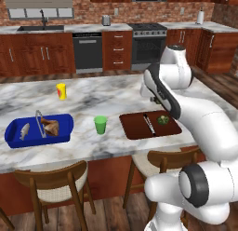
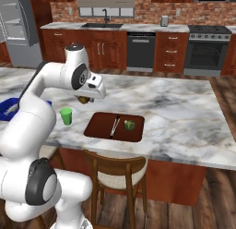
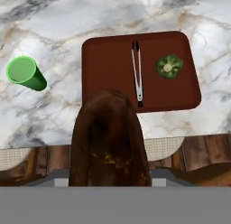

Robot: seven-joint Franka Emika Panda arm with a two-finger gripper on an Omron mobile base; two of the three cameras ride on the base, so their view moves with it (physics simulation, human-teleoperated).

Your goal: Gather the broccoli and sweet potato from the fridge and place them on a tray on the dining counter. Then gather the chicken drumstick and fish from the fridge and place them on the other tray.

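Note:
My gripper (image 2: 86,99) is shut on a dark brown sweet potato (image 3: 109,142), which covers the fingertips in the hand view. It hangs above the counter, just short of the near edge of the brown tray (image 3: 103,60). On that tray lie the green broccoli (image 3: 169,67) (image 1: 163,119) and metal tongs (image 3: 136,72). At the left of the counter a blue tray (image 1: 14,132) holds the grey fish (image 1: 24,130) and the chicken drumstick (image 1: 50,127), plus a second pair of tongs.
A green cup (image 1: 100,125) (image 3: 25,73) stands between the two trays. Farther back sits a yellow container (image 1: 61,91). Wooden stools (image 1: 51,179) (image 2: 115,170) are tucked under the counter's near edge. The marble to the right of the brown tray is bare.

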